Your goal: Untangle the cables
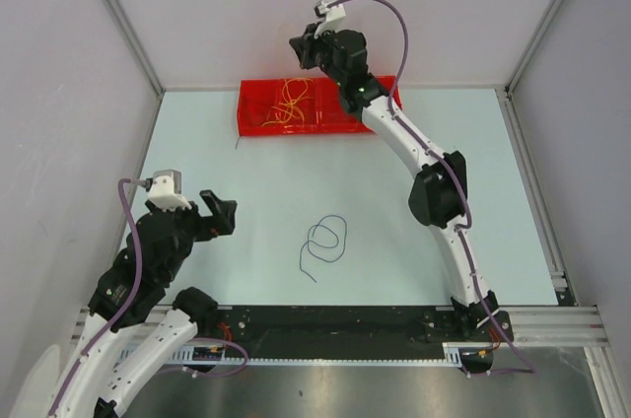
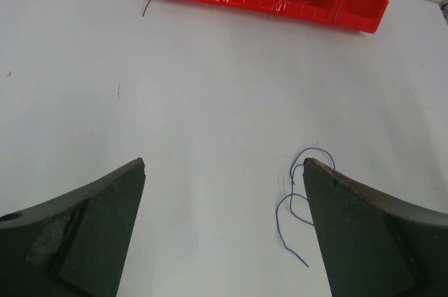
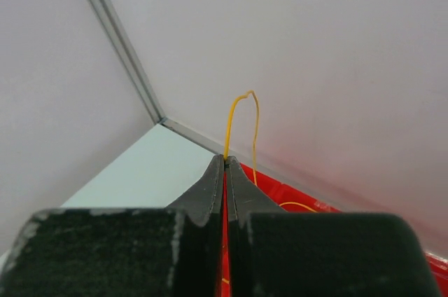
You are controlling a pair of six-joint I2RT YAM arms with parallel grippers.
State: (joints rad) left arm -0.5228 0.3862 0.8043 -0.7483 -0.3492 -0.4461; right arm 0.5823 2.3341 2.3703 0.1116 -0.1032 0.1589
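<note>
The right gripper (image 3: 225, 160) hangs over the shallow red plastic tray (image 1: 258, 130), clamped tight on a thin yellow wire (image 3: 245, 93) that loops up from between its fingertips. The tangle of yellow and orange wires (image 1: 291, 103) lies inside the tray. A thin dark navy wire (image 1: 325, 241) lies in loose loops on the pale table (image 1: 246, 181), well in front of the tray, and the left gripper (image 1: 219, 211) hovers nearer still, to the left, spread wide and empty.
</note>
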